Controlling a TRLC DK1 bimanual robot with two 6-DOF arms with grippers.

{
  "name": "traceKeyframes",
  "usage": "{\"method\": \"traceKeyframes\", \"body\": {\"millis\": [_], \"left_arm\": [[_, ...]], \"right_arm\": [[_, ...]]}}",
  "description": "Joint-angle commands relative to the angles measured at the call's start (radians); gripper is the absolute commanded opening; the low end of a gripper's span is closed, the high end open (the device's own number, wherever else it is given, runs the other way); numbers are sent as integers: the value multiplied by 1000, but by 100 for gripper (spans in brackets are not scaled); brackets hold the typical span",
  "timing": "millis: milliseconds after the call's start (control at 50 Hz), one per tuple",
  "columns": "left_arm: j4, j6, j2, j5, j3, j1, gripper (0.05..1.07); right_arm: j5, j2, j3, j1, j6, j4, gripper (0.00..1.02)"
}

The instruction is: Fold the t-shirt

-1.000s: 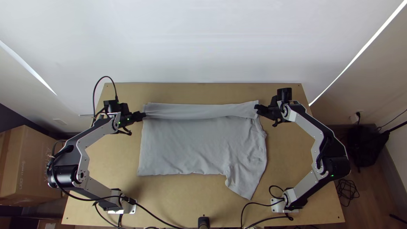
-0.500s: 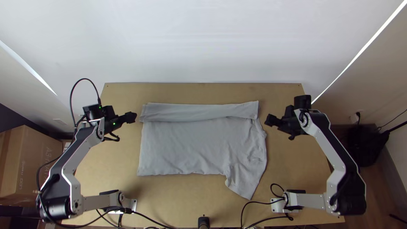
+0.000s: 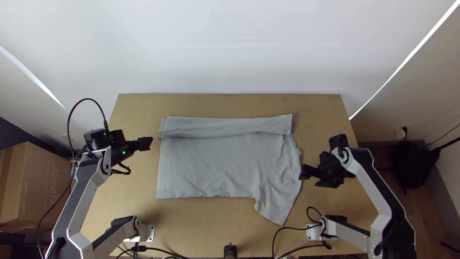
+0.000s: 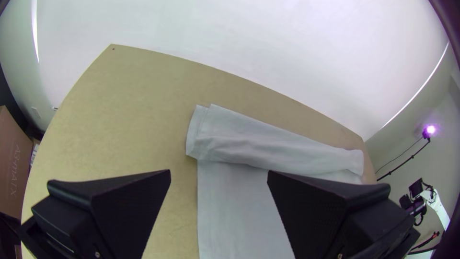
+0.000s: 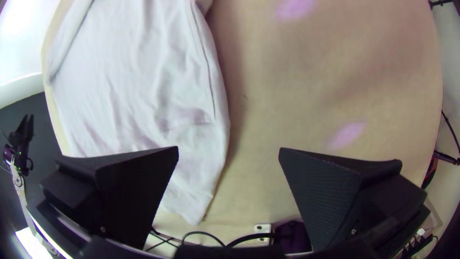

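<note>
T-shirt: the grey t-shirt lay mid-table, its far side turned over in a long strip, the rest spread flat.
Wrist views: left recorded a lit lamp on a stand; right, pinkish glints on the table.
Box: cardboard box stood left of the table; contents could not be told.
Direction: long axis ran left-right, straight hem leftward, near sleeve toward the near edge.
Left gripper: off the hem end, spread, grasping nothing.
Right gripper: near the collar end, likewise released.
</note>
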Motion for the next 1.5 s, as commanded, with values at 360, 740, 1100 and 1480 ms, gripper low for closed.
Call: {"method": "traceKeyframes", "body": {"millis": [360,740,1100,1480], "left_arm": [[-33,-1,-37,14,-16,-24,102],[-445,375,-30,12,38,-27,102],[-872,754,28,-107,51,30,100],[-843,746,48,-169,-96,-107,82]], "right_arm": [[-42,113,-98,81,-20,107,81],[-41,122,-104,82,-22,156,2],[-42,79,-115,73,-20,146,2],[-42,56,-125,116,5,146,2]]}}
